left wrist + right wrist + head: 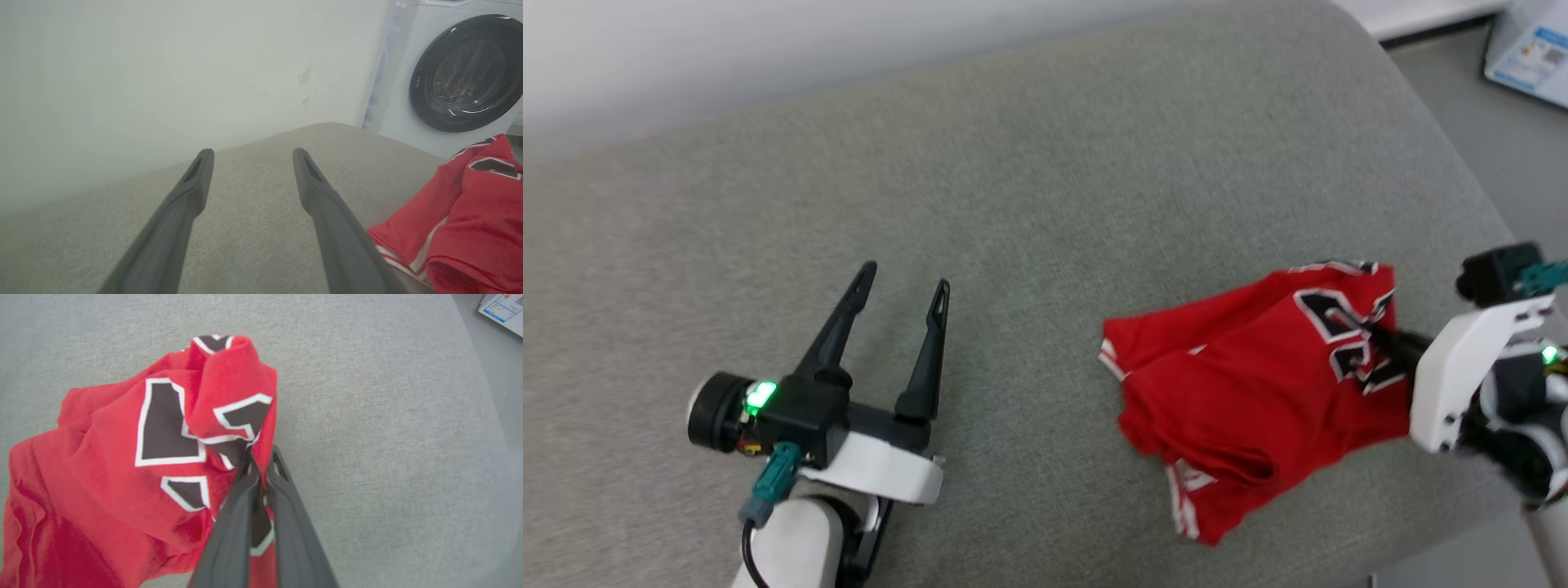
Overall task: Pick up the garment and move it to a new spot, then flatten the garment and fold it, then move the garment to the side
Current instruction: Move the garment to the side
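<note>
Crumpled garment pinched in right end effector; left end effector spread wide, empty.

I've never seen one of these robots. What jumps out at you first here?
The crumpled red jersey on the right of the grey cushion grabs you first, pinched at its black lettering by the shut right tool. Next, the left tool, spread open over bare cushion at lower left. A washing machine stands beyond the cushion.
</note>
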Motion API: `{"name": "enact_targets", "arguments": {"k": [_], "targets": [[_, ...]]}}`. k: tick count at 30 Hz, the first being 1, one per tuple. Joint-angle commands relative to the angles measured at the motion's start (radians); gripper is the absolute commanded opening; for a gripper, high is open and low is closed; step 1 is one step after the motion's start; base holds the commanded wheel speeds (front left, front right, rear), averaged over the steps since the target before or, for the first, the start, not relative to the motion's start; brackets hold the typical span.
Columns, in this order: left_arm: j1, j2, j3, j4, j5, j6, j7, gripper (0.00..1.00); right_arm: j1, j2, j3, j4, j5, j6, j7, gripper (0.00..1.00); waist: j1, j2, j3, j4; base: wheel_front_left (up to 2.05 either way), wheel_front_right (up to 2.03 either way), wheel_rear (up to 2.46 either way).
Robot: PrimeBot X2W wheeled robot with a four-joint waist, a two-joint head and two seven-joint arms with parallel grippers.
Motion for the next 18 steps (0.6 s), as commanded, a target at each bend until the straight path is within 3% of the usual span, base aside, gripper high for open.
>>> {"name": "enact_targets", "arguments": {"k": [1, 10, 18], "targets": [[-0.039, 0.016, -0.01, -0.018, 0.011, -0.008, 0.01, 1.0, -0.063, -0.014, -0.023, 0.033, -0.014, -0.001, -0.015, 0.0, 0.0, 0.0, 0.126, -0.08, 0.0, 0.0, 0.0], [-0.184, 0.078, -0.071, -0.132, 0.055, -0.026, 0.076, 1.0, -0.278, -0.09, -0.197, 0.22, -0.065, -0.001, -0.098, 0.0, 0.0, 0.0, 0.335, -0.056, 0.0, 0.0, 0.0], [-0.237, 0.105, -0.089, -0.189, 0.073, -0.028, 0.101, 1.0, -0.362, -0.123, -0.301, 0.343, -0.092, -0.001, -0.162, 0.0, 0.0, 0.0, 0.396, -0.025, 0.0, 0.0, 0.0]]}}
